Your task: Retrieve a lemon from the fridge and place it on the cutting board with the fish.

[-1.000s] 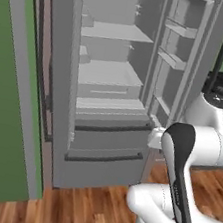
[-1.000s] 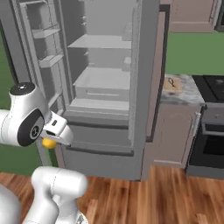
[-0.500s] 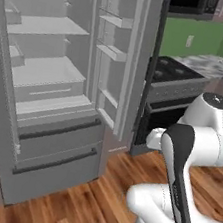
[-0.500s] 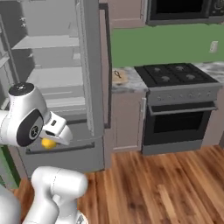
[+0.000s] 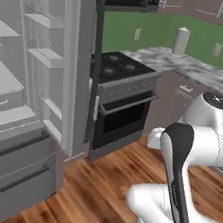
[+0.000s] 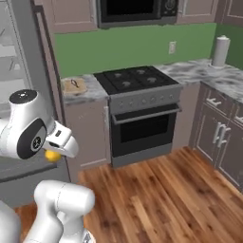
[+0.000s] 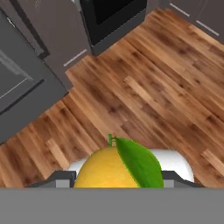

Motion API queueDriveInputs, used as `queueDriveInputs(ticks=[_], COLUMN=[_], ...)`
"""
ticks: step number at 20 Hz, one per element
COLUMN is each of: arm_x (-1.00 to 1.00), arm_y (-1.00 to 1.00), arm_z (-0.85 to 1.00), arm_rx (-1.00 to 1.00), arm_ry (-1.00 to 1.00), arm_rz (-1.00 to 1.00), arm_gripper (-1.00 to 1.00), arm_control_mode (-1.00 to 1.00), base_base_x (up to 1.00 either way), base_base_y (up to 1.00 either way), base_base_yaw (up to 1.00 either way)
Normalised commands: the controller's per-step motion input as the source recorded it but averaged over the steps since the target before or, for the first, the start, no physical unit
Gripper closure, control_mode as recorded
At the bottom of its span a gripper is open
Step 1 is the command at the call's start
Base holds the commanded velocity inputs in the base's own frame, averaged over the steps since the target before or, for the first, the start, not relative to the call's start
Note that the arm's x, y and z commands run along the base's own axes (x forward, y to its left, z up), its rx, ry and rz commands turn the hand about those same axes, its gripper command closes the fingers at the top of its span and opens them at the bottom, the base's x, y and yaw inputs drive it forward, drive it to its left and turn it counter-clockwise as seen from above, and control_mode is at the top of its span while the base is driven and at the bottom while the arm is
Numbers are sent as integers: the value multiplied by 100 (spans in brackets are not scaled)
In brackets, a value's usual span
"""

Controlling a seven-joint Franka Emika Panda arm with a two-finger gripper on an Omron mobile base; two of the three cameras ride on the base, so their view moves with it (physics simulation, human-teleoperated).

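The gripper [image 6: 56, 151] is clamped on the lemon [image 6: 52, 155] — in the right base view the yellow fruit sits just under the white hand, held close to the arm's body and well above the wooden floor [image 6: 156, 190]. In the hand view the lemon [image 7: 114, 168] has a green leaf [image 7: 139, 162] on it, and the floor [image 7: 144, 96] lies below. The fridge [image 5: 30, 96] stands open at the left of the left base view, its door shelves and pale inner shelves showing. The cutting board [image 6: 73, 86] lies on the grey counter [image 6: 88, 89] just left of the black stove [image 6: 137, 90] — something small and dark rests on it, too small to tell. A paper towel roll [image 6: 220, 51] stands on the far counter.
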Motion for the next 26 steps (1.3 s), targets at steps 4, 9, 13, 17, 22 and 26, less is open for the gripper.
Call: queueDriveInputs(ticks=[4, 9, 13, 17, 22, 26], arm_x=[0, 0, 0, 0, 0, 0], arm_y=[0, 0, 0, 0, 0, 0], arm_z=[0, 0, 0, 0, 0, 0], arm_rx=[0, 0, 0, 0, 0, 0], arm_ry=[0, 0, 0, 0, 0, 0], arm_rz=[0, 0, 0, 0, 0, 0], arm_gripper=[100, 100, 100, 100, 100, 100], arm_control_mode=[100, 100, 100, 100, 100, 100], base_base_x=[92, 100, 90, 72, 68, 78], base_base_y=[-51, -65, -46, -30, -32, -47], base_base_yaw=[-4, 4, 21, 46, 62, 72])
